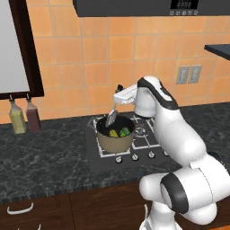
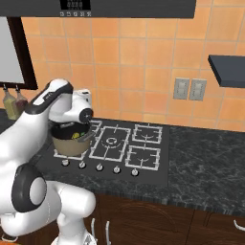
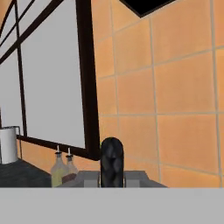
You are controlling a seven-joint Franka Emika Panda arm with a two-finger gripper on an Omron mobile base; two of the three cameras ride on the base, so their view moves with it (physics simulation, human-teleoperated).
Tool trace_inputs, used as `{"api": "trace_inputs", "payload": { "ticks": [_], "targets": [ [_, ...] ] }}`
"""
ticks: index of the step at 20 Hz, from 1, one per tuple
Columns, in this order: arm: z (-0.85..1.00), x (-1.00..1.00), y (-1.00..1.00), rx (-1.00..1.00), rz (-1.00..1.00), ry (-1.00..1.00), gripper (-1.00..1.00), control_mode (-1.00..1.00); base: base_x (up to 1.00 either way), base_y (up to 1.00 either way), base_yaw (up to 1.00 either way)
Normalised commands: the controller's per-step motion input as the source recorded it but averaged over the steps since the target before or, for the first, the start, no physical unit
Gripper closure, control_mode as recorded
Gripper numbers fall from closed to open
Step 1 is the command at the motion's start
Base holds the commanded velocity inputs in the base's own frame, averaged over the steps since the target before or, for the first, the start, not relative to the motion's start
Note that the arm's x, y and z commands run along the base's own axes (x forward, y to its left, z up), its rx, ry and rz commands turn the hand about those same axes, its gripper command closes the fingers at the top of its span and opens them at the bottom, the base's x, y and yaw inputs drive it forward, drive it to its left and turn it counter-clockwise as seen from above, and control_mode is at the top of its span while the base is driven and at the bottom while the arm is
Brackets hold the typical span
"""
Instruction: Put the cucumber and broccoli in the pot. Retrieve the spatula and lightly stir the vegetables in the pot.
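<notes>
Pot [image 1: 115,140], round, tan-beige, dark-rimmed — stands on the front-left burner of the black gas hob [image 1: 134,148], holding two vegetable pieces, one yellow-green [image 1: 113,133], one darker green [image 1: 125,131]. Spatula [image 1: 111,117], silver slotted head on a thin black handle — head dipped at the pot's mouth, handle angled up into the two-finger gripper [image 1: 117,99], whose fingers are clamped together on it, a slant suited to stirring. Judged stage: stirring.
</notes>
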Motion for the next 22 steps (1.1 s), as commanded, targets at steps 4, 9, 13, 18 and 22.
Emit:
{"api": "trace_inputs", "payload": {
  "ticks": [4,9,13,18,22],
  "targets": [
    [-0.56,0.19,-0.03,0.0,-0.02,0.02,1.0,-1.0,0.0,0.0,0.0],
    [-0.48,0.29,0.0,0.0,-0.04,0.05,1.0,-1.0,0.0,0.0,0.0],
    [-0.47,0.34,0.0,0.0,-0.05,0.06,1.0,-1.0,0.0,0.0,0.0],
    [-0.45,0.18,0.0,0.0,-0.05,0.07,1.0,-1.0,0.0,0.0,0.0],
    [0.27,-0.28,0.0,0.0,-0.03,-0.04,1.0,-1.0,0.0,0.0,0.0]
  ]
}}
